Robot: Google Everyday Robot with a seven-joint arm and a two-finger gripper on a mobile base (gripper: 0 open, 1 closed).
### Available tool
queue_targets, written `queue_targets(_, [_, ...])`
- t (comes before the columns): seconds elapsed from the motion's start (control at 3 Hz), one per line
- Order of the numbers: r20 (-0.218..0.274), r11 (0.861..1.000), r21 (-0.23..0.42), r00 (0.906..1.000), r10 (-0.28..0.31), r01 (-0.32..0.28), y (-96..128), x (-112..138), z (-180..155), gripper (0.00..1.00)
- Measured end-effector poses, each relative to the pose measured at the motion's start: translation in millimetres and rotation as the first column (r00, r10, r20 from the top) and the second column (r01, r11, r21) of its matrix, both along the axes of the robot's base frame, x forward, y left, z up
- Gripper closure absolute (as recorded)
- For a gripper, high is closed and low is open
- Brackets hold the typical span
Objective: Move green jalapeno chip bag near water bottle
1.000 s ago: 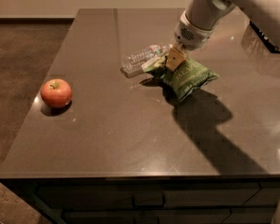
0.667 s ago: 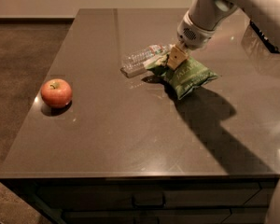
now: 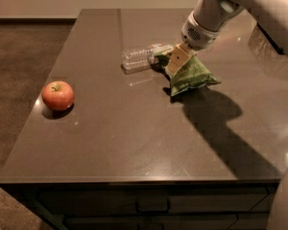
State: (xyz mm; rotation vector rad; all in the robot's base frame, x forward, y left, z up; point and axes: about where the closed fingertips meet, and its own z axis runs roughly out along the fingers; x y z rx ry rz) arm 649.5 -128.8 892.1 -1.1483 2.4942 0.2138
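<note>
Dark desk (image 3: 134, 143) under everything. Arm (image 3: 216, 8): slants down from upper right, wrist tipped toward the bag's upper-left corner. Green jalapeno chip bag (image 3: 192, 78): lies right of centre, just beside the water bottle (image 3: 137, 59) on its side. Probably light, soft, crinkly, slippery; best pinched at a sealed edge. End effector (image 3: 176, 61): sits at that corner; cannot tell whether clamped or released.

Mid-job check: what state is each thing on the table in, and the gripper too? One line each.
green jalapeno chip bag: lying on the table, close beside the water bottle.
water bottle: lying on its side.
apple: sitting stem up near the left edge, far from the others.
gripper: low at the bag's upper-left end, between bag and bottle.
</note>
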Motion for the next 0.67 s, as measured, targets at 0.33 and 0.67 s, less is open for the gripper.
queue_targets(0.33, [-0.002,1.000,0.000,1.0000,0.002,-0.002,1.1,0.4,-1.6,0.00])
queue_targets(0.67, [-0.002,1.000,0.000,1.0000,0.002,-0.002,1.2,0.5,-1.7,0.00])
